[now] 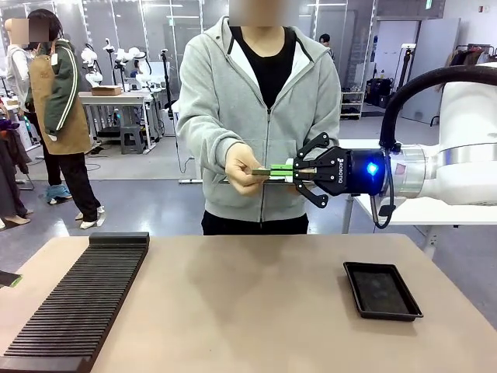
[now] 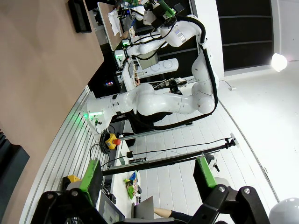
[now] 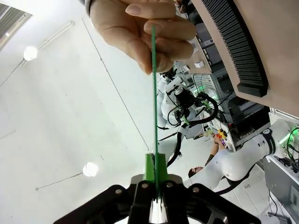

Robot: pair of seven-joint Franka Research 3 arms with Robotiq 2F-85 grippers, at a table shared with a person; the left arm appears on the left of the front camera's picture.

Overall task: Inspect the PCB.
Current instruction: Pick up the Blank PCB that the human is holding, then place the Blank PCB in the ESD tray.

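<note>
A workshop with other benches and people lies behind a tan bench (image 1: 248, 311). The bench carries a black slotted rack (image 1: 78, 299) at the robot's left and a shallow black tray (image 1: 382, 291) at its right.

Well above the bench, in front of the person in the grey hoodie, the PCB (image 1: 272, 169) hangs level and edge-on. Its long axis runs straight out from the right jaws toward the person's hand (image 1: 245, 167). The right jaws are clamped shut on one end of the board and the hand pinches the other end, so both hold it at once. Any next move likely turns on which end lets go.

The left jaws stand wide apart and empty, pointing off across the room.

The front view gives the board's height and its place between hand and jaws. The right wrist view shows more: the board's thin edge is centred between the green pads (image 3: 149, 168) and runs up into the person's fingers (image 3: 140, 42).
</note>
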